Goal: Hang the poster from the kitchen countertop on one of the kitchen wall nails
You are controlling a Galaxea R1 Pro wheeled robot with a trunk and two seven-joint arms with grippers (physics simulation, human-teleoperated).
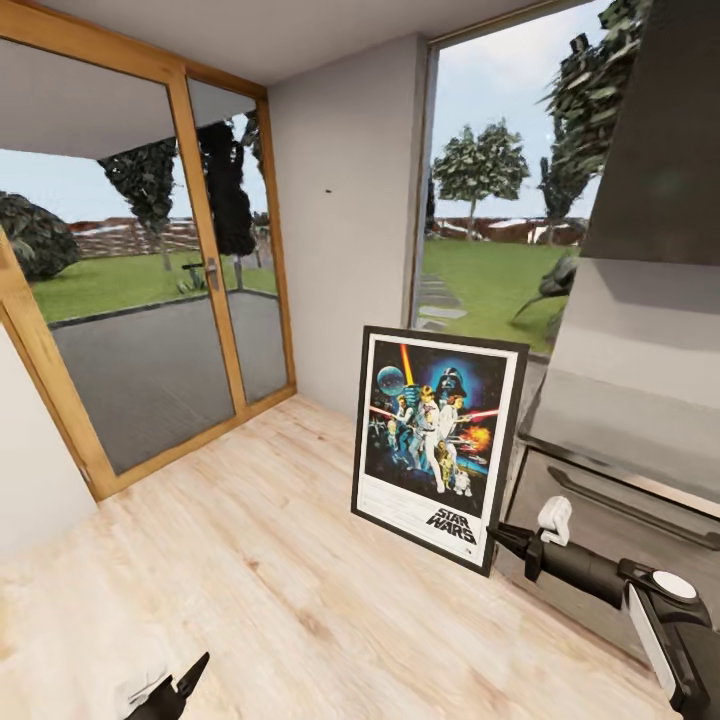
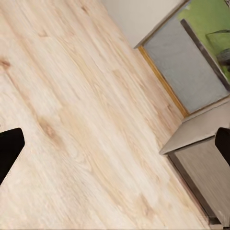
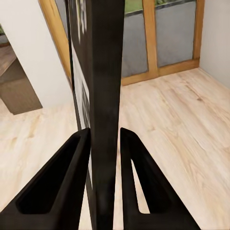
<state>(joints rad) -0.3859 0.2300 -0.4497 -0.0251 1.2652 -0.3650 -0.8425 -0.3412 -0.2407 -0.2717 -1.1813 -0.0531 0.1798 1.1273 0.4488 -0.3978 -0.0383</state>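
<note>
My left gripper (image 1: 185,680) hangs low over the wooden floor (image 1: 250,560), its fingers spread and holding nothing; in the left wrist view the two dark fingertips (image 2: 9,148) sit far apart at the picture's edges with bare planks between them. My right gripper (image 1: 497,535) is pinching the poster (image 1: 435,440) at its lower right corner, holding it upright with its bottom edge still on the floor, just beside the steel appliance front (image 1: 620,500) on my right. The right wrist view gives what the head view cannot: the poster (image 3: 103,72) edge-on, a dark slab seated between both fingers (image 3: 139,177), so the hold looks firm. The head view alone shows the printed face and the goal. I judge the grasp done and the lift still to come. Farther off, on the grey wall panel (image 1: 350,250) between the glass door (image 1: 150,330) and the window (image 1: 500,200), a small dark dot looks like the wall nail (image 1: 327,190). Next I need to close in on that wall, raise the poster, and bring its top edge up to the nail.
</note>
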